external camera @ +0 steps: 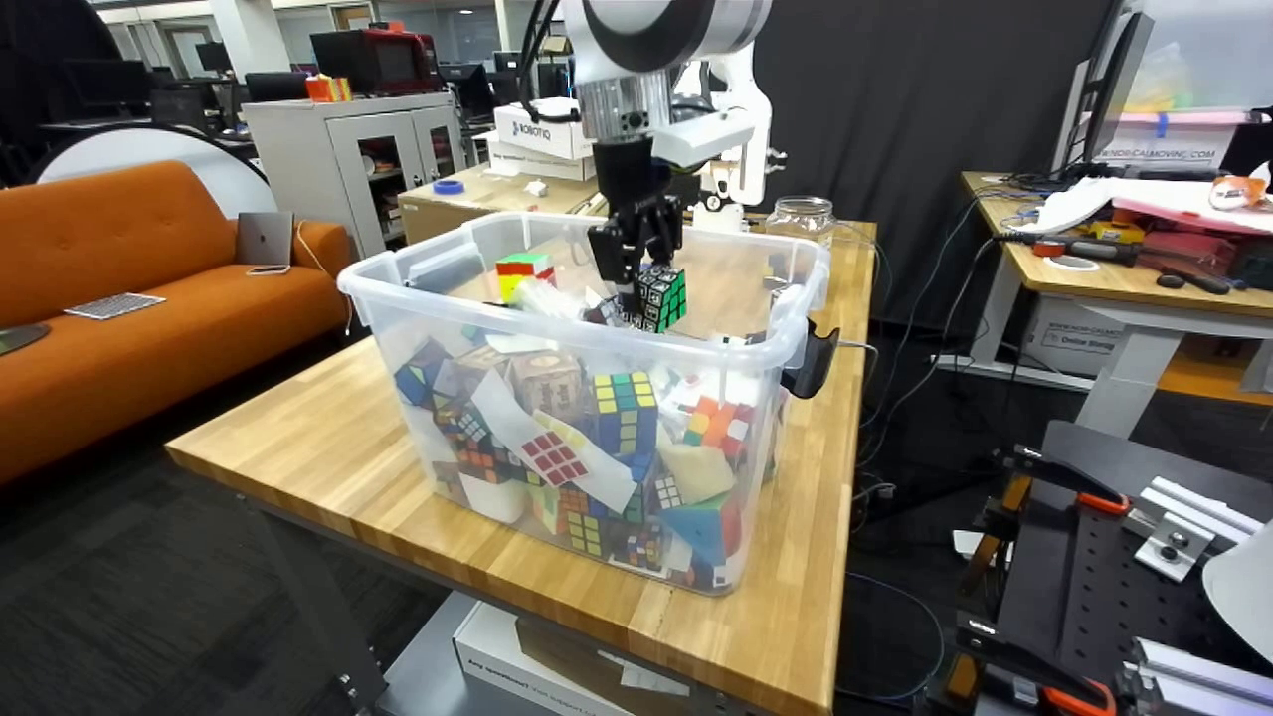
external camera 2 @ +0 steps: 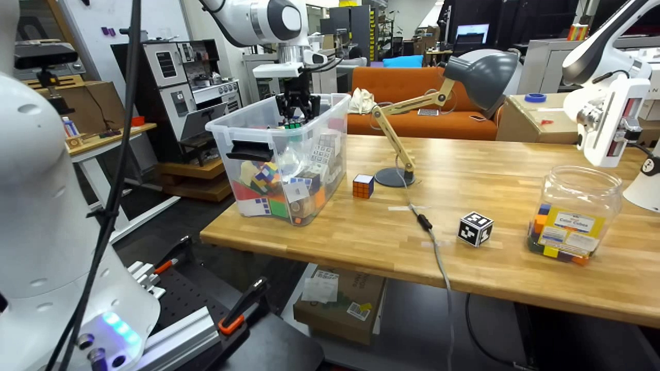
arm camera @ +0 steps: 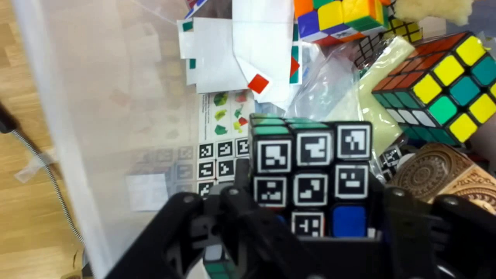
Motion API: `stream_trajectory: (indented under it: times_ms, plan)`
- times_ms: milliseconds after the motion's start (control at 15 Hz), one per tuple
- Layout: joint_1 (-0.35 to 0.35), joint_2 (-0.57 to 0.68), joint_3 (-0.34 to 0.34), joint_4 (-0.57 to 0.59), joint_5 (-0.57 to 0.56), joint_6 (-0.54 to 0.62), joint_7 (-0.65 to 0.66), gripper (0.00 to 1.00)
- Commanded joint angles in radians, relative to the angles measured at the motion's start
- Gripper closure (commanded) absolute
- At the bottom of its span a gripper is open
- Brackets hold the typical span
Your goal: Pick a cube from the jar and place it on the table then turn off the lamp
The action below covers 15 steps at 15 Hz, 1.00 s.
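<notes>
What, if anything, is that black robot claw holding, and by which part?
The black gripper holds a black-and-white patterned plastic puzzle cube by two opposite side faces.

White, rounded arm (external camera 2: 248, 18), dark grey bands (external camera: 646, 45) at the joints. Silvery cylinder (external camera: 625, 105) at the wrist, white boxy housing (external camera: 701, 137) jutting off beside it. Black cables (external camera: 530, 45) alongside. Gripper (external camera 2: 298, 116) all black, jointed multi-link fingers (arm camera: 252, 217); wrist view shows round greyish screw heads (arm camera: 233, 192), linkage partly blurred.

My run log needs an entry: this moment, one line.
jaws: closed on marker-patterned Rubik's cube | position: within clear storage bin | desk lamp: on/off unclear
</notes>
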Motion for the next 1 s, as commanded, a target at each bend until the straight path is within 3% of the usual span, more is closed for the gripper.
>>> stream_trajectory:
  times_ms: [0,333,600,933]
  plan:
    - [0.000,-0.118,-0.014,-0.079,-0.055,0.036,0.037,0.63]
    - [-0.030,-0.299,-0.045,-0.189,-0.124,0.094,0.137,0.63]
    - [-0.096,-0.421,-0.081,-0.299,-0.169,0.154,0.271,0.63]
    - [-0.200,-0.466,-0.129,-0.418,-0.139,0.203,0.379,0.63]
